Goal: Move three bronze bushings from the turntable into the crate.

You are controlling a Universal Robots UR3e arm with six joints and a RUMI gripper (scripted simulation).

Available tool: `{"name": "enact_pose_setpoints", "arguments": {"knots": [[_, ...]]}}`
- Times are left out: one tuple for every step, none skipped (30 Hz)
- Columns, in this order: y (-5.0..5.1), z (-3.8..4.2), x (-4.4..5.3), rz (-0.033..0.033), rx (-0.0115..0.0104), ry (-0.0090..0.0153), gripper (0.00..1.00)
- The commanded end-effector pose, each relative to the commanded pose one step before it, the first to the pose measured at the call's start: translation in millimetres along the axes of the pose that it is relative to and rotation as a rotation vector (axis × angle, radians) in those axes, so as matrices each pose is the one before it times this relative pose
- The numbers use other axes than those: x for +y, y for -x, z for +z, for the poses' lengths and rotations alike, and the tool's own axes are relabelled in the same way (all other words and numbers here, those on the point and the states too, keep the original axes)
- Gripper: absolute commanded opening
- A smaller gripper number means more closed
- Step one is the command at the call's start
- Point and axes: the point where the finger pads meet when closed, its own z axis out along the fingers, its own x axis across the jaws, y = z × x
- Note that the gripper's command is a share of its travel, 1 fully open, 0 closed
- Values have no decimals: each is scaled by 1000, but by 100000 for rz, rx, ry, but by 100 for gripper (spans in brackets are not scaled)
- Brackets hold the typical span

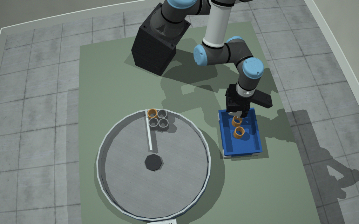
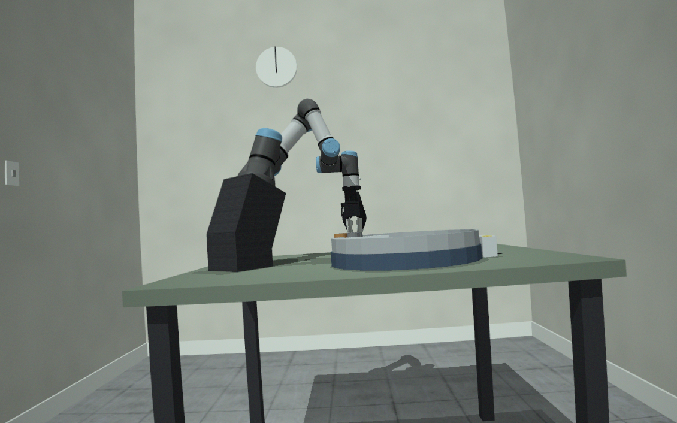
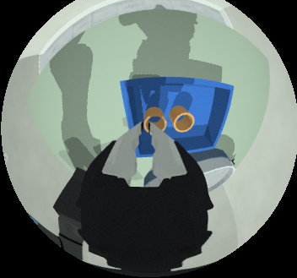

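Observation:
In the top view, a bronze bushing [image 1: 152,110] [image 2: 340,235] stands on the turntable [image 1: 98,164] [image 2: 404,244] against the white divider. Three grey bushings [image 1: 157,123] stand in a cluster with it. Two bronze bushings are in the blue crate [image 1: 240,153] [image 3: 177,80]: a near bushing [image 1: 236,125] [image 3: 153,111] and a second bushing [image 1: 238,136] [image 3: 179,111] a little apart from it. My gripper [image 1: 239,117] [image 2: 354,235] [image 3: 145,122] points down over the crate's end nearer the base. Its jaws are almost together, with the tips at the near bushing's rim. I see nothing held.
The turntable's raised wall stands left of the crate in the top view. A white divider [image 1: 148,133] runs inward from that wall toward a dark hub [image 1: 153,162]. The arm's black pedestal [image 1: 154,49] [image 2: 241,226] stands at the back. The crate's walls surround the fingertips.

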Motion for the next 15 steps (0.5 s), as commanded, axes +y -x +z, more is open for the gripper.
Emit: {"name": "enact_pose_setpoints", "arguments": {"knots": [[-657,-845,-394,-44,183,-84,5],[-3,-386,-1,0,0,0,5],[-4,-548,-1,0,0,0,5],[-3,-727,-1,0,0,0,5],[0,-918,0,0,0,0,5],[5,-1117,1,0,0,0,5],[2,-1323,0,0,0,0,5],[-9,-1534,-3,0,0,0,5],[3,-1734,0,0,0,0,5],[2,-1933,0,0,0,0,5],[-7,-2128,-3,0,0,0,5],[11,-2302,2,0,0,0,5],[-12,-2480,-4,0,0,0,5],[9,-2625,1,0,0,0,5],[0,0,0,0,0,0,5]]}}
